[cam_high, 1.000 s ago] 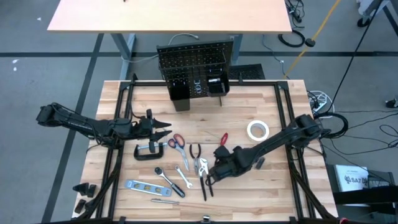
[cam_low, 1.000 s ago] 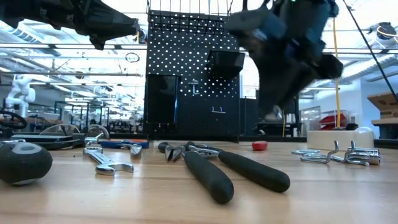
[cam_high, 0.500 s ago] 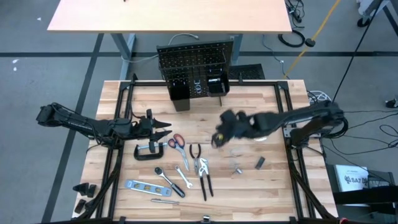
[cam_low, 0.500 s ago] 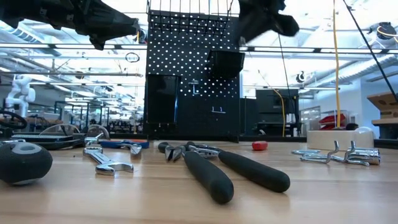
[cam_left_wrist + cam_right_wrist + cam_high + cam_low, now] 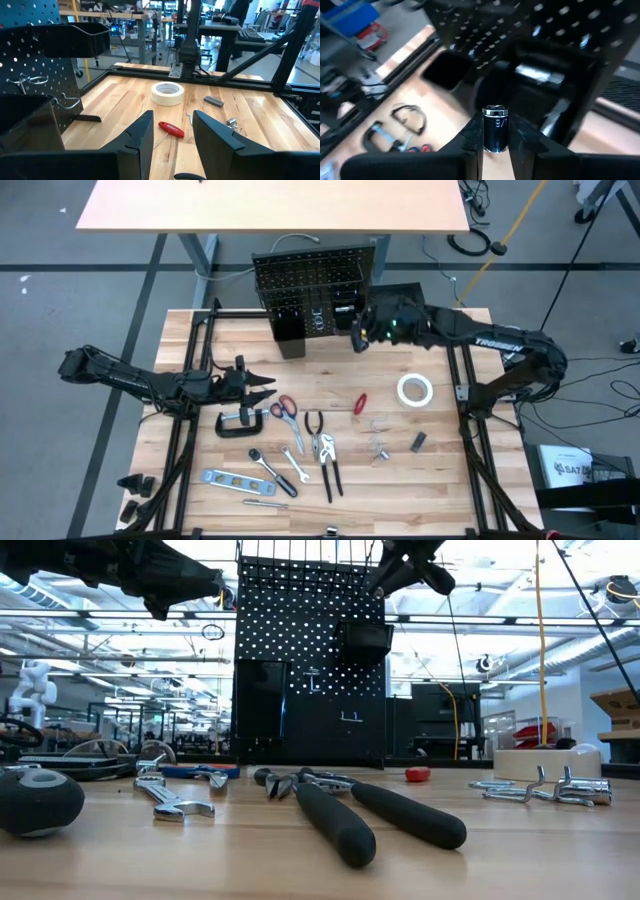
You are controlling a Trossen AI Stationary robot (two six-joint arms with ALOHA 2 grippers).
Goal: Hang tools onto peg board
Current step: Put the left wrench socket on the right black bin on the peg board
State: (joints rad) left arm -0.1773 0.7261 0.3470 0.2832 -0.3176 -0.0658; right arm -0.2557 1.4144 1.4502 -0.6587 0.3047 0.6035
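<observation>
The black peg board point(image 5: 310, 278) stands upright at the table's far edge, with black bins point(image 5: 362, 640) on it. My right gripper point(image 5: 362, 335) hovers high by the board's right bin point(image 5: 540, 95), shut on a small chrome socket point(image 5: 495, 132). My left gripper point(image 5: 270, 388) stands open and level over the table's left half, with nothing between its fingers point(image 5: 145, 137). Red-handled scissors point(image 5: 284, 409), a C-clamp point(image 5: 240, 422), pliers point(image 5: 316, 424), a ratchet wrench point(image 5: 262, 460), a level point(image 5: 225, 478) and a red screwdriver point(image 5: 359, 403) lie flat on the table. My right gripper pinches the socket's round side wall point(image 5: 495, 140) between its two fingers point(image 5: 474, 137). The socket lies along the fingers, and its marked end point(image 5: 495, 111) sticks out past their tips. It is lifted clear of the table, above the bin on the board.
A white tape roll point(image 5: 414, 389) lies at the right. Small metal bits point(image 5: 380, 448) and a dark block point(image 5: 418, 442) lie near the middle. Another chrome piece point(image 5: 536, 74) sits in the bin. Safety glasses point(image 5: 409, 117) lie by the left gripper. A black frame point(image 5: 465, 380) rims the table.
My right gripper has risen from low over the pliers near the table's middle. It has swung toward the far edge, up to the peg board's right bin, turning as it went. The tools on the table lie where they were.
</observation>
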